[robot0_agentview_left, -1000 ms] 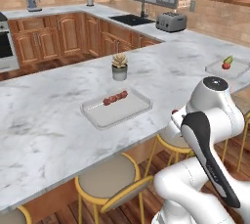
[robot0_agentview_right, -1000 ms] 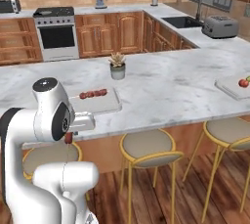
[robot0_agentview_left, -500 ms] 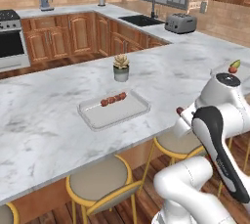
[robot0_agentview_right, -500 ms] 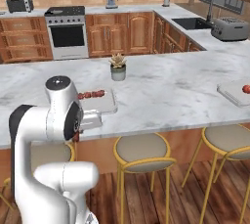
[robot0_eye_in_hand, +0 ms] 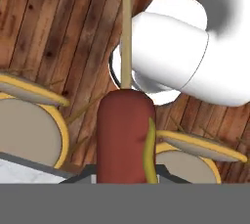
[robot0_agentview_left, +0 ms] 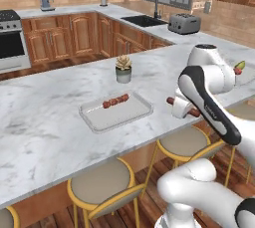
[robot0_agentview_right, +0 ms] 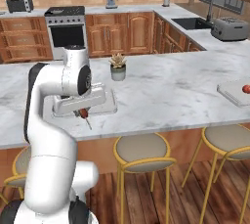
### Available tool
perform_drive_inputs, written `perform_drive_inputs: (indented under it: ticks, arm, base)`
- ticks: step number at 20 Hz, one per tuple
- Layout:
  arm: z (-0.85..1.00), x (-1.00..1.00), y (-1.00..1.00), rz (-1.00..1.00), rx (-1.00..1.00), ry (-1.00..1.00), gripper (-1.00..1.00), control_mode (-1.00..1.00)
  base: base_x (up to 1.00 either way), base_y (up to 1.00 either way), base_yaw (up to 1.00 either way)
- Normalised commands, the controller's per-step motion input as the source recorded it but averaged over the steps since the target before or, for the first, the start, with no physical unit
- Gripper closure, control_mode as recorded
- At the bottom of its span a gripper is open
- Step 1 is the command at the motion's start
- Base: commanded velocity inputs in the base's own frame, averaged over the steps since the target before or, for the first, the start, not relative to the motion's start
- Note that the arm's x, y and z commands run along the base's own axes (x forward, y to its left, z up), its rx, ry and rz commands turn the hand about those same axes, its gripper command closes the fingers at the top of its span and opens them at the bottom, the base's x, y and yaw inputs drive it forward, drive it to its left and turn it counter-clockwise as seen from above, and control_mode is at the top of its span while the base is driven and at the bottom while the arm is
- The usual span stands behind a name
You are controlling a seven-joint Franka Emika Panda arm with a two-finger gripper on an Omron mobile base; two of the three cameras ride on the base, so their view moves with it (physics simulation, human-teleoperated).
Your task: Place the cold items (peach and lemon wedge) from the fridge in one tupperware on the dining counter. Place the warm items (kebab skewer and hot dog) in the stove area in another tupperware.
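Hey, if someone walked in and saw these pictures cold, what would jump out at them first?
Probably the big white arm in the foreground, its hand shut on a hot dog at the counter's near edge, above the stools. Next, the clear tupperware mid-counter with a kebab skewer in it, and the small potted plant just behind it.

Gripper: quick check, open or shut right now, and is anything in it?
Gripper: shut on the hot dog, carried near the counter edge beside the tupperware that has the kebab skewer in it.
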Motion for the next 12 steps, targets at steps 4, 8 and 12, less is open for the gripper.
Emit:
perform_drive_inputs:
  ticks: [4,8,12]
  arm:
    - [0.04,0.74,0.21,0.38,-0.24,0.21,1.00,-1.00]
    - [-0.20,0.73,0.07,0.44,-0.13,0.00,1.00,-1.00]
    - [-0.27,0.57,0.18,0.46,-0.03,-0.17,1.00,-1.00]
  base:
    - [0.00,0.00,0.00]
    - [0.00,0.00,0.00]
    - [0.00,0.00,0.00]
